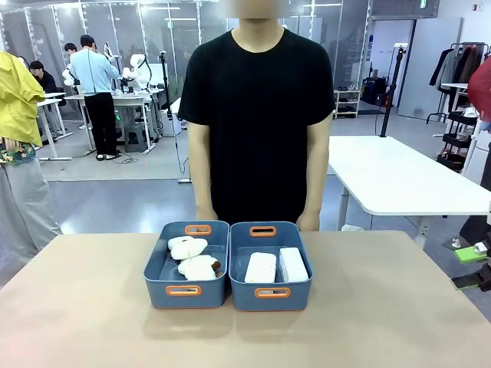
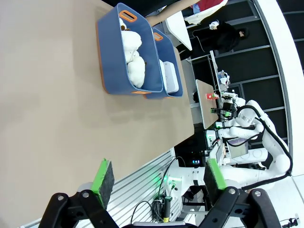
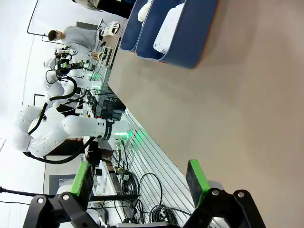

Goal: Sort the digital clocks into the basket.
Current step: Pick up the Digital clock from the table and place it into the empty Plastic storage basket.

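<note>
Two white, rounded-corner plastic digital clocks [image 1: 260,267] [image 1: 292,264] lay side by side in the right-hand blue rectangular plastic basket [image 1: 270,295] with orange-rimmed handle slots, well ahead of both pincers. Touching it, a second identical blue bin [image 1: 185,294], holding two cream plush toys [image 1: 187,247] [image 1: 199,267]. Smooth beige tabletop [image 1: 84,307] beneath; open workroom with white tables behind. Left pincer [image 2: 159,179] spread wide, green pads empty, back over the table's near edge. Right pincer [image 3: 140,176] likewise wide and empty. One person in a black T-shirt [image 1: 257,115] just beyond the bins.
</note>
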